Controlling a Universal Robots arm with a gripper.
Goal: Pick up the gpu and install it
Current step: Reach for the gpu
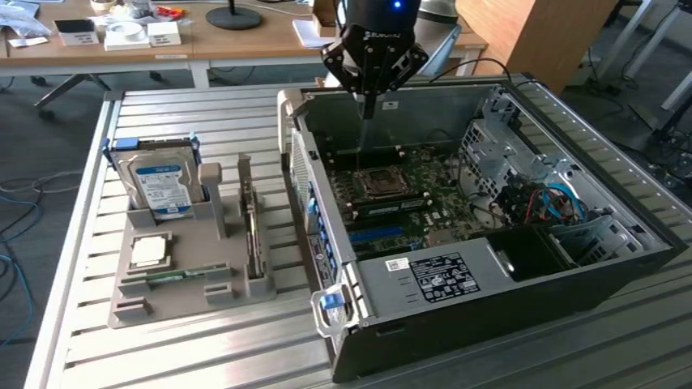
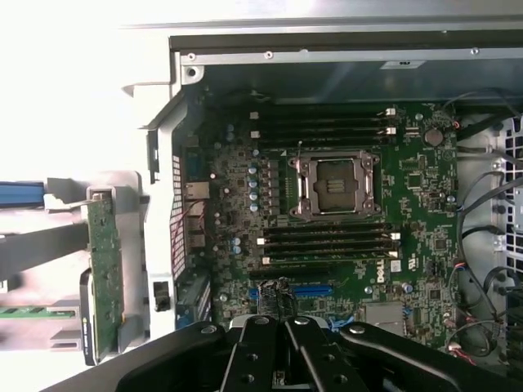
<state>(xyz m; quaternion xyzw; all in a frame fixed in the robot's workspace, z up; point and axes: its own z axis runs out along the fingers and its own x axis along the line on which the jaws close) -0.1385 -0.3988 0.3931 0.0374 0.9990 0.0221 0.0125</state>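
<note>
The gpu stands on edge in a slot of the grey holder, on the exterior view's left of the open computer case. The wrist view catches its green board edge-on outside the case wall. My gripper hangs above the case's rear end, over the motherboard. Its fingers are shut together with nothing between them. In the wrist view the gripper points down at the board's blue slot, below the bare processor socket.
The holder also carries a silver hard drive with a blue label, a square chip and a narrow green memory stick. Cables crowd the case's right side. Everything rests on a slatted metal table.
</note>
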